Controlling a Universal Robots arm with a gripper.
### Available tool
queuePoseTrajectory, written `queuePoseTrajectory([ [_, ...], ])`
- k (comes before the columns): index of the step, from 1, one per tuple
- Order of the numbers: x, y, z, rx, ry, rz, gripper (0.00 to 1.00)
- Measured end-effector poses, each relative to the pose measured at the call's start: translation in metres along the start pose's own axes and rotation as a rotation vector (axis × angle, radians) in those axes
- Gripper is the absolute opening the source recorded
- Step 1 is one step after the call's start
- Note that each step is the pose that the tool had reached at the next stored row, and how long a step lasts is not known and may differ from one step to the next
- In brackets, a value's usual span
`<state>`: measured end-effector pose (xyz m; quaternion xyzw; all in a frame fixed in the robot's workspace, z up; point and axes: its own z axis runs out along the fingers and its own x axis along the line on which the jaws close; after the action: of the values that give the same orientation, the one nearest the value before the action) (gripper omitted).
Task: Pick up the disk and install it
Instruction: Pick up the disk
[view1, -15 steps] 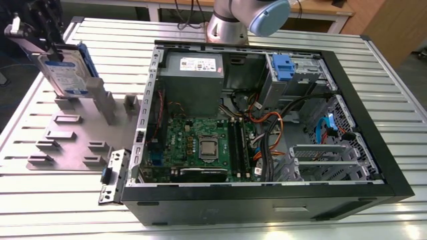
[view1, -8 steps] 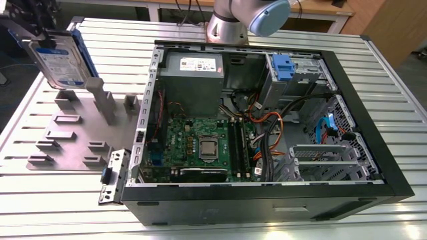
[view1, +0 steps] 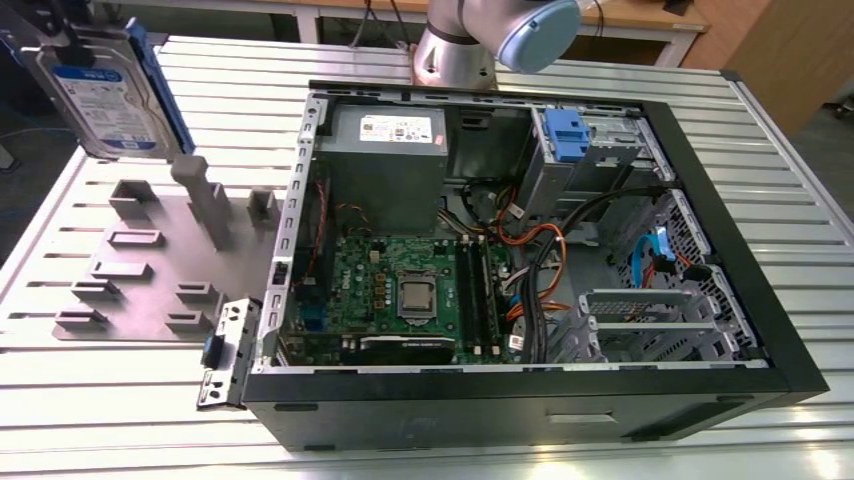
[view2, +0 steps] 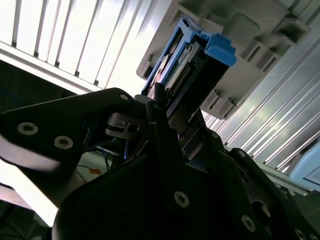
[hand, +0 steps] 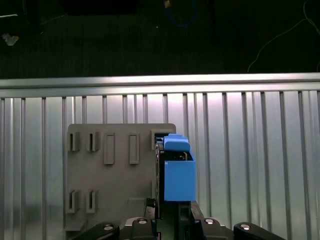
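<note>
Because the disk looks stiff, heavy and breakable, grip its sides; your claw clamps it above the rack.

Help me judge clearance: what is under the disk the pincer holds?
In the first wrist view, the disk hangs over the edge of the grey slotted plate and the ribbed table. What lies straight beneath is covered by the disk and the pincer.

One disk, one computer case, one grey fixture plate
</note>
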<state>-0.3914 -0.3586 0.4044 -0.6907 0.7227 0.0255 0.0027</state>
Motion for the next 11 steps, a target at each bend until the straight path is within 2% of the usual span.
queuePoseTrajectory([
  [3, -0.0004, 0.0003, -0.0101, 0.0000, -0.0004, 0.000, 0.35],
  [11, -0.0011, 0.0009, -0.0287, 0.0000, -0.0027, 0.000, 0.35],
])
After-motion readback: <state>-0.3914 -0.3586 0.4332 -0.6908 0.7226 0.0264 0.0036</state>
